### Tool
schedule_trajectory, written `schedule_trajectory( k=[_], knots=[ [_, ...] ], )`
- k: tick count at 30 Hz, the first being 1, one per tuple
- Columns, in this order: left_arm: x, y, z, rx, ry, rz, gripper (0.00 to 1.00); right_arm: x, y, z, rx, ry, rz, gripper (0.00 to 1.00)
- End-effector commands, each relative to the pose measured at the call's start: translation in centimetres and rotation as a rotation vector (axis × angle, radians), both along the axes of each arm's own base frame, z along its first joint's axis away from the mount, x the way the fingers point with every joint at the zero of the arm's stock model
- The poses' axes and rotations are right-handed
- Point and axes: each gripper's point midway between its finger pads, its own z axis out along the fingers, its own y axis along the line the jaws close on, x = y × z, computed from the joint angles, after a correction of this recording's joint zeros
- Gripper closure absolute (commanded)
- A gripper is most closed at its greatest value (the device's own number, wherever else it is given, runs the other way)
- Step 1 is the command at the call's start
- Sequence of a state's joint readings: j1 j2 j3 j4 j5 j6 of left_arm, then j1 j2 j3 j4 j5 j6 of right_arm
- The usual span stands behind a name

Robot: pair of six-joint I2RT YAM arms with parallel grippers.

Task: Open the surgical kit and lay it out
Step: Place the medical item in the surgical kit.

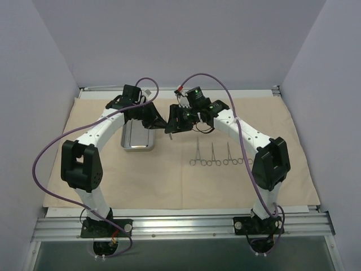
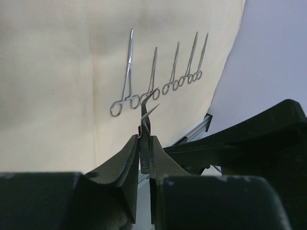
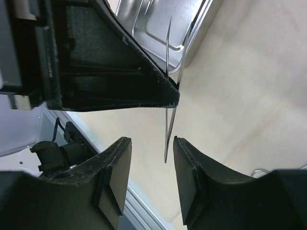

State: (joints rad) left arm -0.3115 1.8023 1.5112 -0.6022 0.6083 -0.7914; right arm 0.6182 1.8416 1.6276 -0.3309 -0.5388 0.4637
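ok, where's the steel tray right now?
Top external view: the steel tray sits on the beige cloth, left of centre and toward the far edge, apart from the row of forceps laid out to its right.

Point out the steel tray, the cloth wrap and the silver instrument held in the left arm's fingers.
steel tray (image 1: 139, 138): top view, bare floor.
cloth wrap (image 1: 169, 180): top view, bare near part.
silver instrument (image 2: 144, 122): left wrist view, bent shaft.

Wrap (image 1: 169, 183) spread flat, steel tray (image 1: 139, 149), forceps (image 1: 213, 161) aligned
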Motion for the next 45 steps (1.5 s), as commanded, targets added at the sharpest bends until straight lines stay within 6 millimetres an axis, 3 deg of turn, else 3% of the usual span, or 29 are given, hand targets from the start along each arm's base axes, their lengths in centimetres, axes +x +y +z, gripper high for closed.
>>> schedule_trajectory(
  k=[1, 14, 17, 18, 21, 24, 29, 37, 45],
  knots=[
    [-0.1, -0.3, 3.3, -0.058, -0.088, -0.005, 0.98, -1.1, -0.1, 1.7, 0.010, -0.042, 0.032, 0.60],
    [-1.5, -0.4, 4.0, -0.070, -0.087, -0.025, 0.98, -1.6, 0.1, 0.3, -0.035, -0.018, 0.033, 0.82],
    [-1.7, -0.5, 4.1, -0.081, -0.086, -0.031, 0.98, -1.8, 0.1, 0.1, -0.043, -0.016, 0.034, 0.92],
    [-1.7, -0.5, 4.2, -0.088, -0.088, -0.032, 0.98, -1.9, 0.3, -0.1, -0.045, -0.012, 0.039, 1.00],
    [-1.9, -0.8, 4.5, -0.108, -0.093, -0.041, 0.97, -2.0, 0.4, -0.5, -0.053, -0.003, 0.041, 1.00],
    [-2.1, -0.8, 4.4, -0.114, -0.087, -0.043, 0.82, -2.1, 0.4, -0.6, -0.055, 0.008, 0.033, 1.00],
    [-2.1, -0.9, 4.6, -0.132, -0.097, -0.056, 0.82, -2.5, 0.8, -0.6, -0.034, 0.014, 0.035, 1.00],
    [-1.9, -0.9, 4.0, -0.122, -0.086, -0.067, 0.45, -2.8, 0.6, -0.7, -0.029, 0.031, 0.016, 1.00],
    [-1.7, 0.8, 1.7, -0.062, -0.046, -0.035, 0.31, -3.4, -0.6, -2.5, -0.073, 0.080, -0.051, 1.00]
  ],
)
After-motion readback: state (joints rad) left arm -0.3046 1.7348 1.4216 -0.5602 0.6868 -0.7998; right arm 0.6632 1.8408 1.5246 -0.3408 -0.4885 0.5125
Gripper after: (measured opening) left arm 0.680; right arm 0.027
